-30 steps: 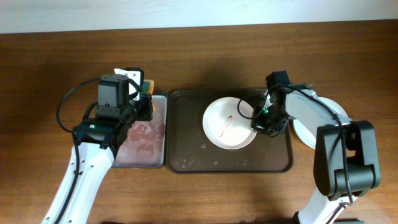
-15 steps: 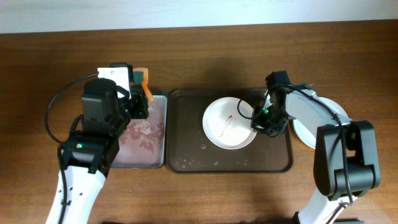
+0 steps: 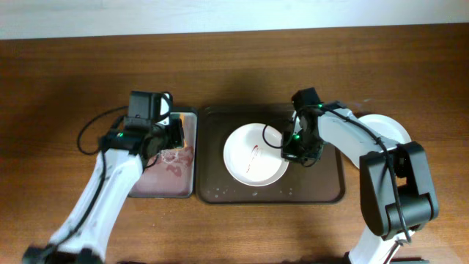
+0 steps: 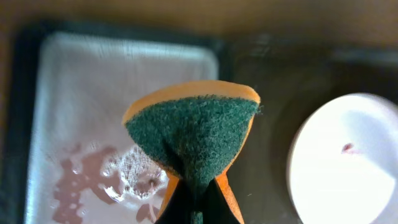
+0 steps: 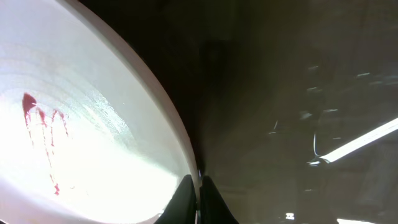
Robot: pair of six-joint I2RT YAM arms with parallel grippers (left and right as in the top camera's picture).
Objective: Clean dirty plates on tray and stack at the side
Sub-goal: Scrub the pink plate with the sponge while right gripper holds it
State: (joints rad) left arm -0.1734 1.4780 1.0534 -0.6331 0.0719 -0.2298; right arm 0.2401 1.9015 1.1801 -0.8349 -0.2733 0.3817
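A white plate [image 3: 253, 154] with thin red smears lies on the dark brown tray [image 3: 322, 187]; it also shows in the right wrist view [image 5: 87, 143] and the left wrist view [image 4: 348, 168]. My right gripper [image 3: 291, 143] is shut on this plate's right rim [image 5: 194, 186]. My left gripper [image 3: 170, 132] is shut on an orange sponge with a green scouring face [image 4: 194, 134], held over the smaller tray. Another white plate [image 3: 388, 128] lies on the wood table at the right, partly hidden by my right arm.
The smaller tray with a pinkish, foamy wet bottom [image 3: 165, 176] lies left of the dark tray; it also shows in the left wrist view [image 4: 81, 124]. Water drops dot the dark tray's floor [image 5: 323, 124]. Brown wood tabletop [image 3: 234, 59] surrounds both trays.
My right gripper has dragged the smeared plate leftward across the dark tray. My left gripper has come down with the sponge, toward the small tray's right edge.
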